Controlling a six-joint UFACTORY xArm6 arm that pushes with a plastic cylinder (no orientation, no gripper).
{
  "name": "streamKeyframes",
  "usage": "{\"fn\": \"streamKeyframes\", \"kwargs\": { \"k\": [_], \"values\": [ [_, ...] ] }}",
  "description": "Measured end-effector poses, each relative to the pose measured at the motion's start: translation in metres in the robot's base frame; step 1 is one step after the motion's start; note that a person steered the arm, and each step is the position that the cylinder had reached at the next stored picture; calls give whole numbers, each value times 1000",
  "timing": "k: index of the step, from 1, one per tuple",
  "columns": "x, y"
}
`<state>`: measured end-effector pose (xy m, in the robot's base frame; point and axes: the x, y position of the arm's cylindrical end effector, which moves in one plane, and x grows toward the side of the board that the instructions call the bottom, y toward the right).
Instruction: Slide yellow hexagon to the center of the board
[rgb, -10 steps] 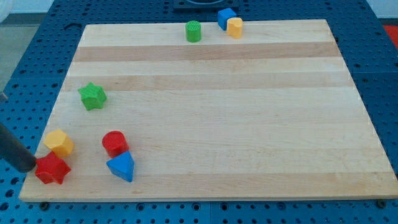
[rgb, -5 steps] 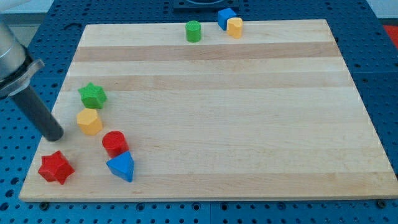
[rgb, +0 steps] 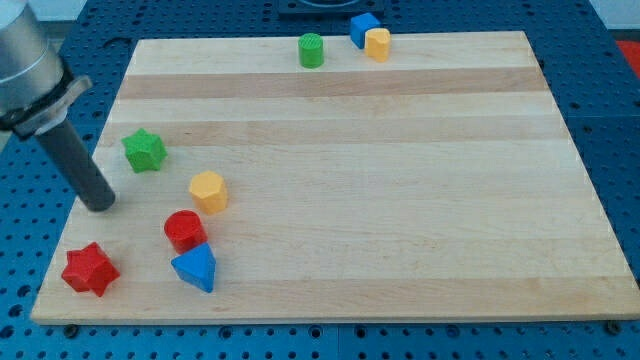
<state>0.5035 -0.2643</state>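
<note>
No jaws on this rig, so nothing to call wide, narrow or holding; just a rod, and my tip (rgb: 101, 204) sits near the board's (rgb: 400, 250) left edge, touching no block. Yellow hexagon (rgb: 208, 191) lies to the view's right of my tip and a hair toward the top, clear gap between them, not in contact. That's the key relation: tip, hexagon and board centre fall roughly on one line running to the view's right, w/ the hexagon between tip and centre, so I judge a push rightward suits, maybe angled slightly up. Hexagon is well short of centre, in the lower-left part. Other blocks rel. to my tip: green star (rgb: 144, 150) up and right, near; red cylinder (rgb: 184, 230) down-right, just below the hexagon; blue triangular block (rgb: 195, 268) under that; red star (rgb: 89, 270) straight down. Risk, imo: the red cylinder sits close to the hexagon's lower side, so a low approach could clip it.
</note>
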Motion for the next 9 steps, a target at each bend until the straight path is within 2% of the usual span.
{"fn": "streamKeyframes", "kwargs": {
  "k": [1, 2, 3, 4, 5, 6, 7, 9],
  "values": [
    [-6, 49],
    [-46, 121],
    [-65, 190],
    [-66, 176],
    [-63, 104],
    [-27, 60],
    [2, 66],
    [-31, 189]
  ]
}}
